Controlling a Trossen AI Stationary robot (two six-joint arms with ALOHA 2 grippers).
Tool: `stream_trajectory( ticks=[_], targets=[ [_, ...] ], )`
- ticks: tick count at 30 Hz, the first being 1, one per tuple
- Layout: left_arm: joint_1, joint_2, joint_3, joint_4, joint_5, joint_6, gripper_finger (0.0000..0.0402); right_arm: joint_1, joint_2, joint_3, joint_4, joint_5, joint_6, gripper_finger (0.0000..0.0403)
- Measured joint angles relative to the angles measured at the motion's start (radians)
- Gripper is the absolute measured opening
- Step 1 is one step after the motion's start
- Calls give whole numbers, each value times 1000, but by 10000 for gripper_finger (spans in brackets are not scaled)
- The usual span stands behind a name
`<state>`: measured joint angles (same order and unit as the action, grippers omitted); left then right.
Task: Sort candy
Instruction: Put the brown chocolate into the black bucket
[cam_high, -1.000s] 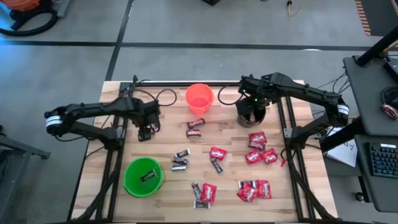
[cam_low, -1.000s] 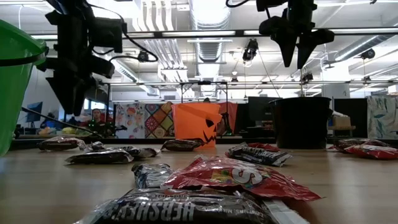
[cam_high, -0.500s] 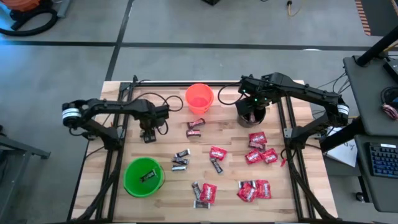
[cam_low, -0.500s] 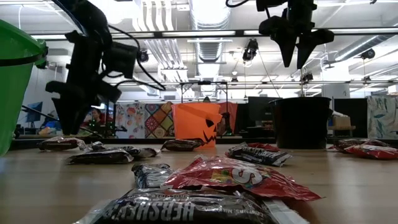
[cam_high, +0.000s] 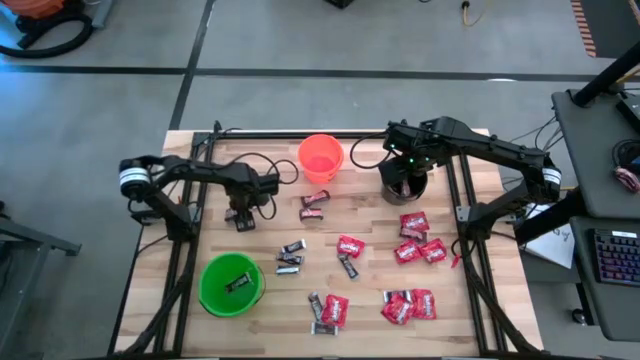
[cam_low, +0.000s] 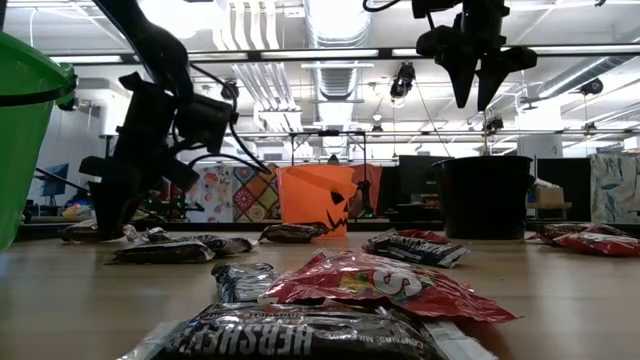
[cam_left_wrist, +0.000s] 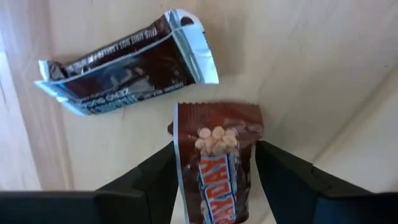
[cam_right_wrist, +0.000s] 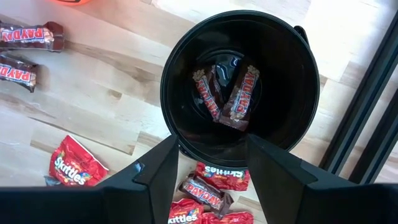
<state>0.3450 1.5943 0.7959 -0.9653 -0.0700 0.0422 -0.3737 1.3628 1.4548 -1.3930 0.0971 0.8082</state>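
Note:
Candy lies scattered on the wooden table: red packets (cam_high: 414, 222), dark mini bars (cam_high: 291, 258) and reddish-brown bars (cam_high: 314, 205). My left gripper (cam_high: 240, 217) is low over the table's left part, open. In the left wrist view its fingers stand on either side of a reddish-brown bar (cam_left_wrist: 217, 168) lying flat, with a dark silver-edged bar (cam_left_wrist: 124, 65) beyond it. My right gripper (cam_right_wrist: 211, 146) hangs open, pointing down, above the black cup (cam_right_wrist: 171, 93). That cup holds reddish-brown bars (cam_right_wrist: 239, 96). My left gripper comes from above with its fingers (cam_left_wrist: 158, 180) close along both long sides of the reddish-brown bar, which lies on the table. Whether the fingers touch it, I cannot tell.
An orange cup (cam_high: 320, 157) stands at the far middle. A green cup (cam_high: 215, 290) at the near left holds one dark bar. Black frame rails run along both sides of the table, and cables lie at the far left. A desk with a keyboard stands beyond the right edge.
My left arm has swung its elbow toward the table. Its gripper has come down toward the candy at the table's left and tipped as it sank. The right arm has kept still over the black cup.

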Motion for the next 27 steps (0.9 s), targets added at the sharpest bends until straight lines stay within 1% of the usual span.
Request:
stream_trajectory(
  ticks=[3,9,12,15,19,24,27],
  targets=[
    [0,18,0,3,2,0,171,0,0,0,0,0,-1,180],
    [-1,32,3,3,9,0,116,0,0,0,0,0,-7,180],
    [-1,27,3,3,8,0,95,0,0,0,0,0,-8,180],
    [-1,19,1,5,7,-1,91,0,0,0,0,0,-8,180],
    [0,4,0,4,-4,-4,97,0,0,0,0,0,-12,180],
    [0,-27,35,-68,-11,0,96,0,0,0,0,0,-31,180],
    [0,-71,74,-117,-9,2,95,0,0,0,5,0,-54,180]
  ],
)
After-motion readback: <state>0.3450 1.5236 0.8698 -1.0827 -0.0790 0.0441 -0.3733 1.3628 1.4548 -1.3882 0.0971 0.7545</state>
